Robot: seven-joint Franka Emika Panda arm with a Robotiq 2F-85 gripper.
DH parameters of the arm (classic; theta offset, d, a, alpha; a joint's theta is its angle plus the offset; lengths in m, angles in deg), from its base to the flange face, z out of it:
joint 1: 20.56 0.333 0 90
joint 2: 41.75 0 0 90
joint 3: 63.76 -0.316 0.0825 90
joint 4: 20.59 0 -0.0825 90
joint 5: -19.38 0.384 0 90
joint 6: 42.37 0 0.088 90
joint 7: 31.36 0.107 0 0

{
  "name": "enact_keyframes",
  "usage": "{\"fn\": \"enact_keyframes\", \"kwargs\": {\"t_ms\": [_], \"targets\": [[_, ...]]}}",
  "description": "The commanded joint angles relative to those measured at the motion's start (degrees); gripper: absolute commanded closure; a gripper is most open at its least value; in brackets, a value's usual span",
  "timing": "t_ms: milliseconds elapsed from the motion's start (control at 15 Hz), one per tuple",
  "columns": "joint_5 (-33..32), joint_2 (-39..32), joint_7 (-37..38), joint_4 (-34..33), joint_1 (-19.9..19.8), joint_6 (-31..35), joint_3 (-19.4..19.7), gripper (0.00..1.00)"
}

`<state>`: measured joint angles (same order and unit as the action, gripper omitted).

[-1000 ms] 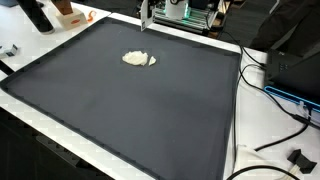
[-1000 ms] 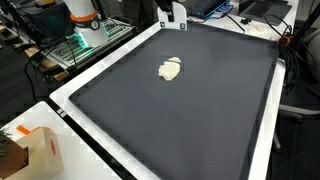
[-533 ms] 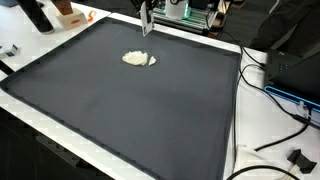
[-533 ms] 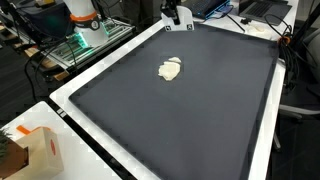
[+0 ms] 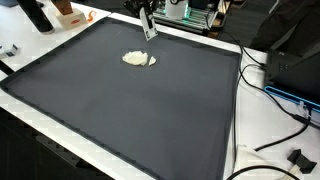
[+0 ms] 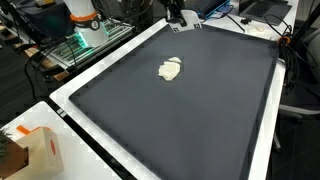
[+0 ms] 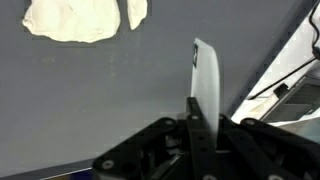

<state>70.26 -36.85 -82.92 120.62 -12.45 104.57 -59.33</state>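
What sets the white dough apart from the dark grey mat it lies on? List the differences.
Colour: the white dough is pale, the dark grey mat near black. Size: the dough is a small patch, the mat covers most of the table. Pose: the dough is in a flattened lump, the mat flat and smooth. Shared: neither is held.

Your gripper [image 6: 178, 17] hangs over the far edge of the dark mat [image 6: 200, 110]. The small white lump of dough [image 6: 172, 70] lies on the mat, nearer than the gripper and apart from it. A box [image 6: 40, 150] sits at the near left.
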Motion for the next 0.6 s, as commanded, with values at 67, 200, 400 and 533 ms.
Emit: {"fn": "enact_keyframes", "kwargs": {"t_ms": [67, 200, 400, 533], "targets": [[10.19, -5.13, -9.10, -3.57, -3.43, -6.25, -0.62, 0.99], [11.76, -6.96, -9.88, -4.27, -4.90, -8.26, -0.90, 0.99], [12.28, -9.01, -9.15, -4.63, -6.86, -10.26, -0.99, 0.99], [12.12, -10.08, -8.58, -4.68, -7.97, -10.98, -0.95, 0.99]]}}
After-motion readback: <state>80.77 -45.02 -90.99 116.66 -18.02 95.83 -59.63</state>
